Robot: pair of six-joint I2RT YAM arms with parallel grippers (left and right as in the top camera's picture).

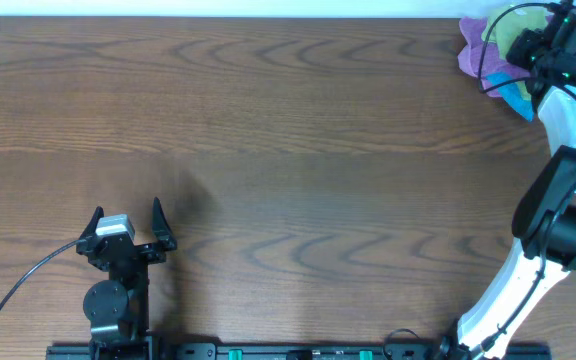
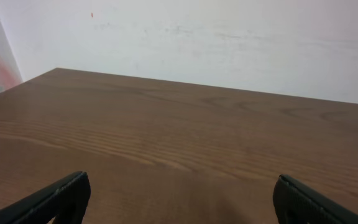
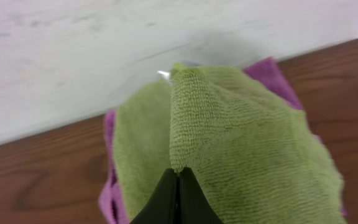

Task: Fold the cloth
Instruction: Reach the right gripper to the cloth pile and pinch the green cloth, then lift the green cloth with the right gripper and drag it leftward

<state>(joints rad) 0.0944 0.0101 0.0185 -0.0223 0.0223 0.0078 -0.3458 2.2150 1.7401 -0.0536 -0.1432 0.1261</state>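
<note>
From overhead, the left gripper point(image 1: 128, 218) sat low on the left of the wooden table point(image 1: 298, 150), its jaws spread wide with nothing between them; the right arm point(image 1: 568, 130) reached to the far right corner, where the right gripper point(image 1: 521, 48) hung over a small heap of cloths; the green cloth point(image 1: 513, 22) lay on top, a purple cloth point(image 1: 471, 52) stuck out on the left of the heap, and a blue cloth point(image 1: 520, 98) showed at its near edge; whether those jaws were parted could not be told from that height. In the left wrist view, the two black fingertips point(image 2: 61, 198) stood well apart over bare wood, with a white wall point(image 2: 197, 37) beyond the table's far edge. In the right wrist view, the fingers point(image 3: 166, 202) were pressed together, pinching a raised ridge of the green cloth; a small white tag point(image 3: 163, 74) showed at its far edge, and the purple cloth lay under it, against the wall.
</note>
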